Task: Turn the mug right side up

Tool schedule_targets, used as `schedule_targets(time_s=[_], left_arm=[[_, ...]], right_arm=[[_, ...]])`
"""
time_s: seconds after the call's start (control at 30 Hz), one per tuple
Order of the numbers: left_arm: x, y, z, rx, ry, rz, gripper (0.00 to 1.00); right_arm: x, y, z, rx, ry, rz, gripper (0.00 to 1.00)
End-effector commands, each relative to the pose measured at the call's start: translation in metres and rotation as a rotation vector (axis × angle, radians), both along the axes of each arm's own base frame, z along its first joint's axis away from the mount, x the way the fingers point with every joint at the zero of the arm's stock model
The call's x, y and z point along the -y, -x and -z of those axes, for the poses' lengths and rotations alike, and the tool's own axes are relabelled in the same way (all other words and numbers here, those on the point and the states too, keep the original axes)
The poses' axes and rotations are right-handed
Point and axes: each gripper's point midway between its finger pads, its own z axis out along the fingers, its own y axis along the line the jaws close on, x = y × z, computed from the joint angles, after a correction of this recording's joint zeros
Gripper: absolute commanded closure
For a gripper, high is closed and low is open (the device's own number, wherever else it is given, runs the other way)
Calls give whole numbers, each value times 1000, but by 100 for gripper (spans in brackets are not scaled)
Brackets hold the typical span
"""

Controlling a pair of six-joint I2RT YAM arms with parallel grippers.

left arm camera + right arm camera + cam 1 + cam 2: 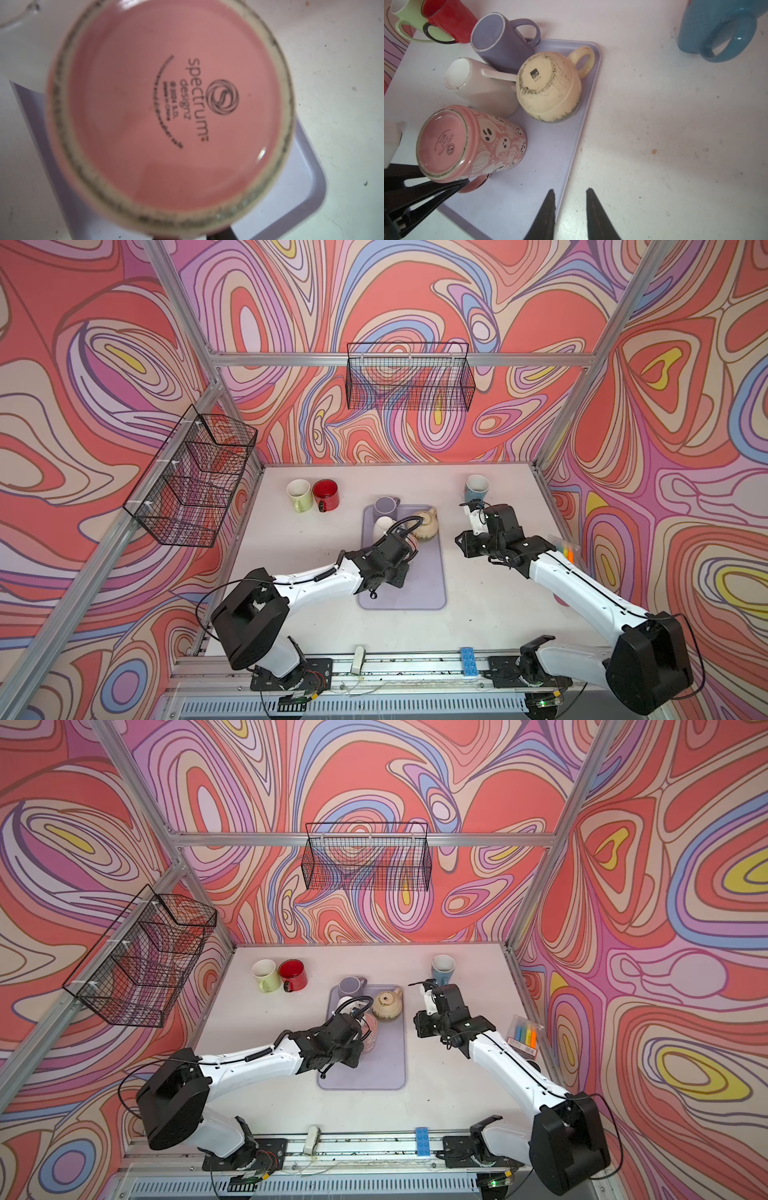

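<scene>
Pink ghost mug (477,143) is base-up, unturned; left gripper (463,184) pinches its handle, right gripper (570,191) hangs narrowly parted, empty.

The pink mug (492,145) is showing white ghosts and pumpkins with black faces. The tray (512,197) is looking pale lilac. The cream mug (550,97) is carrying dark speckles. The walls (415,281) are swirling in coral, lilac, blue and yellow bands with dark outlines.
</scene>
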Motion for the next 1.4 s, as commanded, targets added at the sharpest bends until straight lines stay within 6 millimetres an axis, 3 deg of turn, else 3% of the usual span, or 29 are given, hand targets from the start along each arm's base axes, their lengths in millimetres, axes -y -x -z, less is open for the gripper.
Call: schedule_targets(time_s=[0.0, 0.27, 0.5, 0.73, 0.9, 1.13, 1.37], left_arm=[[20, -14, -59, 123, 134, 30, 100], [33, -9, -111, 188, 260, 96, 100], [38, -2, -184, 293, 486, 183, 100], [22, -13, -233, 378, 656, 225, 100], [25, -14, -269, 458, 743, 299, 100], [35, -15, -305, 531, 834, 379, 100], [43, -12, -329, 566, 906, 437, 100]], right_arm=[[3, 2, -3, 9, -10, 8, 74], [4, 2, -6, 13, -28, 11, 74], [8, 6, -28, 59, -213, -16, 73], [-12, 25, -65, 175, -418, -147, 72], [-30, 44, -78, 194, -538, -275, 71], [-45, 59, -102, 251, -743, -378, 64], [-48, 61, -115, 317, -813, -402, 56]])
